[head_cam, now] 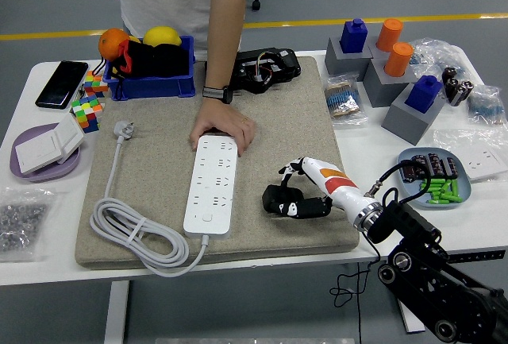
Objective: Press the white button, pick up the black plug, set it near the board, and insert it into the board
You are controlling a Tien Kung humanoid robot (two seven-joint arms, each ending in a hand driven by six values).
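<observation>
Single head view: high on robot's side, facing forward and down over white desk (pixel 357 133), whole top visible.

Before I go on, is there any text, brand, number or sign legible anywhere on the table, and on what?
None can be read.
Power strip: only socket holes and a button show; no print legible.
Black plug: plain black, no marks visible.
White switch panel on the purple plate: blank from here.
Right robot hand: orange patches, no lettering.

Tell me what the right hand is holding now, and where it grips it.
The right hand curls over the black plug on the mat, fingers on its top; a closed grip cannot be confirmed.
</observation>
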